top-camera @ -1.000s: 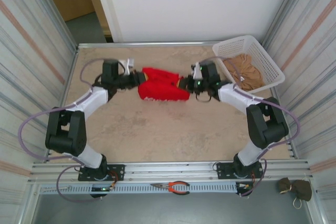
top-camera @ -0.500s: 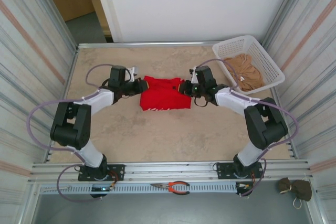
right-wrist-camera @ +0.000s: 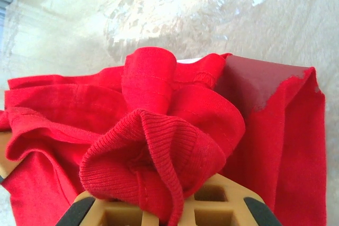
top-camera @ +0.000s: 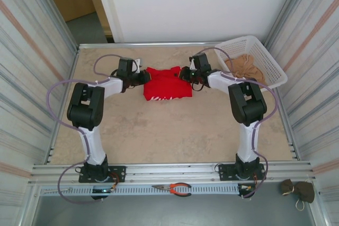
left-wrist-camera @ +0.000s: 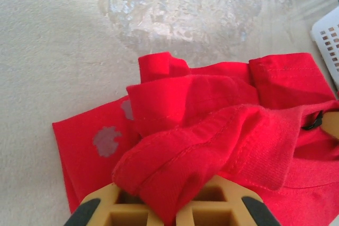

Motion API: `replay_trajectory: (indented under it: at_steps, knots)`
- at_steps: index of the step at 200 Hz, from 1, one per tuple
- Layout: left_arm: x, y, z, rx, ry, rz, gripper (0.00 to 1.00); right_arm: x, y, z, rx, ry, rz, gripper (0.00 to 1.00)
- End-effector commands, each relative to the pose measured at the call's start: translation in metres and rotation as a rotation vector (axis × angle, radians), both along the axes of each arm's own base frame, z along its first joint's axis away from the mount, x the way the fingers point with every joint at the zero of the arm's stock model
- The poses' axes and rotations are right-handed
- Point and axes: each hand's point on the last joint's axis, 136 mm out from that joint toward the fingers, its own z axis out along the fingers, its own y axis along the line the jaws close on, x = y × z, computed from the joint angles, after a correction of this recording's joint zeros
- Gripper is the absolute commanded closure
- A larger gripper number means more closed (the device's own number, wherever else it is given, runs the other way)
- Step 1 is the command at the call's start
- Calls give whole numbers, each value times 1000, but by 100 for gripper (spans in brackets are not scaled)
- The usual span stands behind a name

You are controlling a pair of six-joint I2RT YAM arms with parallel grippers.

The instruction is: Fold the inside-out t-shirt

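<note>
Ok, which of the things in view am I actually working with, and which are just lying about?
In the job: red t-shirt; left pincer and right pincer, each shut on its cloth.
Lying about: white basket; tan garment in it; red-handled pliers on the front rail; dark bundle at the near right corner.

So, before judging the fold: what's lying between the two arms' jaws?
The shirt, bunched, with one end clamped in the left jaws and the other in the right; the top view shows it.
</note>
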Motion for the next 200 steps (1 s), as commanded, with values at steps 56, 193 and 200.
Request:
replay_trajectory:
  at_steps: [56, 193, 200]
  knots:
    - [50, 43, -17, -26, 8, 207, 94, 66, -17, 3, 51, 6, -48, 40]
    - [-8, 51, 69, -146, 82, 220, 19, -31, -9, 6, 69, 126, 57, 34]
    - [-21, 47, 61, -127, 108, 222, 19, -32, -9, 0, 60, 139, 53, 34]
